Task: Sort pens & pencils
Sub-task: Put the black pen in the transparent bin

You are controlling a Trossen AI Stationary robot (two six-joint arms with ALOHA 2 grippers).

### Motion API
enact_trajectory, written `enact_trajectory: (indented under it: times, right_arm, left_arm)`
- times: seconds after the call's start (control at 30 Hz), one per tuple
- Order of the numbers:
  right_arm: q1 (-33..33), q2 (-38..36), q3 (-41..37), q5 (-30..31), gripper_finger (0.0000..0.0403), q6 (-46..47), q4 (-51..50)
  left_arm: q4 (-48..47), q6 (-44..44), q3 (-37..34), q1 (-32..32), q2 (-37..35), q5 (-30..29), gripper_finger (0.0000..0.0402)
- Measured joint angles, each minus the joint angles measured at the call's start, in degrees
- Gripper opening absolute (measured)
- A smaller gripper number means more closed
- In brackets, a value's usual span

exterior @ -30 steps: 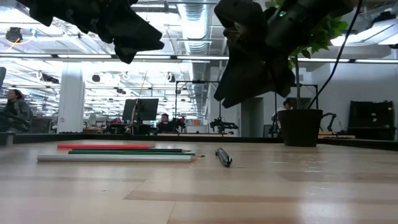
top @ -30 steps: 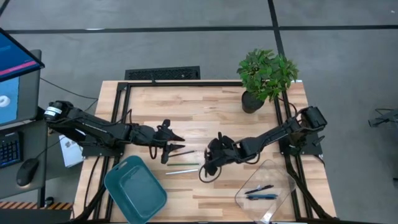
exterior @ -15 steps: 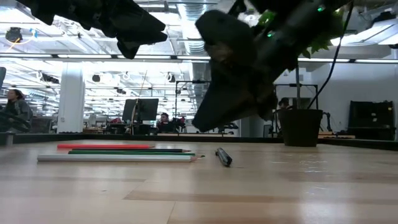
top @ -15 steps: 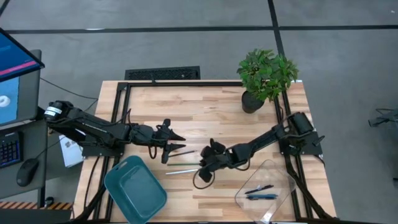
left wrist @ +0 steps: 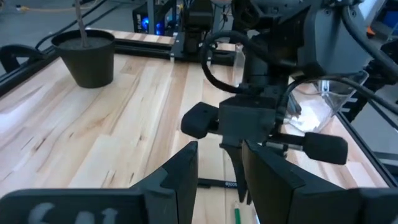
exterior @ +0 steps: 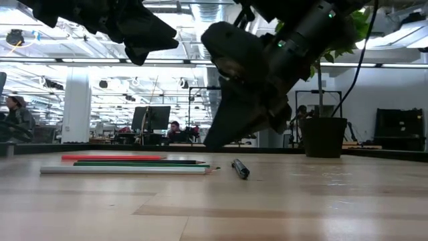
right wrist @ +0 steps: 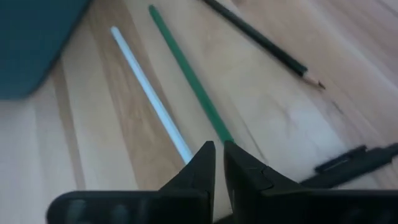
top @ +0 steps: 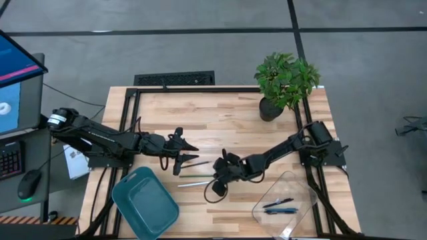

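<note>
Near the worktop's [top: 220, 113] centre, the right gripper [top: 218, 181] has its jaws almost pressed together, with only a thin slit between them, and they pinch nothing. They point down at the green pencil [right wrist: 189, 81] and the pale pencil [right wrist: 149, 93], which lie side by side. Compared with one second ago, this gripper has moved toward 9 o'clock and lower, closer to the pencils. A dark pencil [right wrist: 261, 40] lies beyond them, and a black pen [right wrist: 354, 163] lies just beside the jaws. In the low view the pen [exterior: 240, 168] rests alone on the wood, near the pencil tips, with the orange-red pencil [exterior: 110, 157] farthest back.

At 9 o'clock from it, the left gripper [top: 189, 154] hangs above the worktop as before, jaws slightly spread and empty. Three more pens [top: 279, 206] lie in the clear tray [top: 293, 183] at 4 o'clock. The teal bin [top: 145, 203] sits at 7 o'clock and the potted plant [top: 285, 81] at 1 o'clock. In the high view the right arm hides parts of the pencils.
</note>
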Motion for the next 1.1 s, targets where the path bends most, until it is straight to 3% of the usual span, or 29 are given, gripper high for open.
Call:
enact_trajectory:
  times: [0.27, 0.53, 0.77, 1.1]
  right_arm:
    - [0.1, 0.0, 0.0, -0.3, 0.0016, 0.0, -0.1]
    - [0.4, 0.0, 0.0, -0.3, 0.0031, 0.0, -0.2]
    - [0.8, 0.0, -0.1, -0.3, 0.001, 0.0, -3.8]
    - [1.9, 0.0, 0.0, -0.9, 0.0022, 1.4, -6.3]
  left_arm:
    - [0.0, 0.0, 0.0, 0.0, 0.0, 0.0, 0.0116]
    - [-0.2, -0.1, 0.0, 0.0, 0.0, 0.0, 0.0116]
    - [-0.2, -0.3, 0.0, 0.0, 0.0, 0.0, 0.0116]
    - [-0.3, -0.3, 0.0, 0.0, 0.0, 0.0, 0.0116]
